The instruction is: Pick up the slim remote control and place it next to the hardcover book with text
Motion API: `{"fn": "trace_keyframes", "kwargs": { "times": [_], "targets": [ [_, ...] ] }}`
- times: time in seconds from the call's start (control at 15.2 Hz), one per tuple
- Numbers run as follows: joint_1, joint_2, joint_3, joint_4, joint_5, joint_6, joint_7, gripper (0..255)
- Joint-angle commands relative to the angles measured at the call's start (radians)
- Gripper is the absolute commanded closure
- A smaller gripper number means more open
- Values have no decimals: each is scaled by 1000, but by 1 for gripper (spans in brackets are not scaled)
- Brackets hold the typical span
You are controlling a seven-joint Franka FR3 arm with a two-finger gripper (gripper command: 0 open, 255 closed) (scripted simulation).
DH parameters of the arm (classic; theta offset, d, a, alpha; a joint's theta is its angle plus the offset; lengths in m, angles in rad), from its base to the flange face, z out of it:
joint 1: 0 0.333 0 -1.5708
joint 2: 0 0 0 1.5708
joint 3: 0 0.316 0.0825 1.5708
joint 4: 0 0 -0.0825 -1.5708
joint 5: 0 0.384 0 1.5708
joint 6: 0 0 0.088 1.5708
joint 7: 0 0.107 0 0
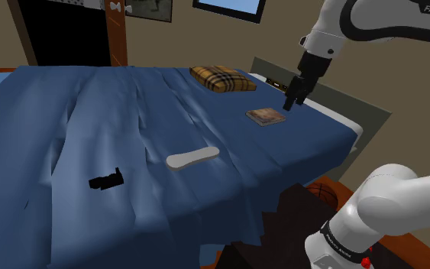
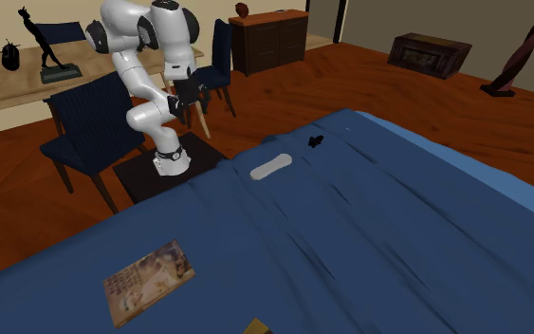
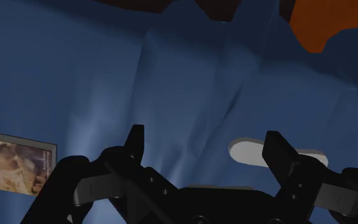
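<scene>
My gripper [image 1: 292, 98] hangs high up, away from the book [image 1: 266, 116], fingers apart, holding nothing. The white remote [image 1: 192, 158] lies well apart from the book, so I need to go get it.

White arm [image 2: 151, 57] folded up over dark stand [image 2: 139, 180], just beside bed. Blue bedcover [image 2: 378, 237] rumpled. Pale slim remote [image 2: 271, 167] lies flat near edge by stand. Small black object [image 2: 316, 142] near it, not touching. Book [image 2: 148, 281] with picture cover flat on bedcover, well apart from remote. Blue chair [image 2: 89, 133] behind stand, on wooden floor [image 2: 350, 85].
</scene>
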Motion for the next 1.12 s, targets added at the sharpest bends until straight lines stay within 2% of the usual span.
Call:
{"fn": "trace_keyframes", "kwargs": {
  "times": [0.0,0.53,1.06],
  "targets": [
    [0,0,0,0,0,0,0,0],
    [109,259,-27,28,-11,219,-288,0],
    [205,516,-15,107,-3,384,-563,0]
  ]
}}
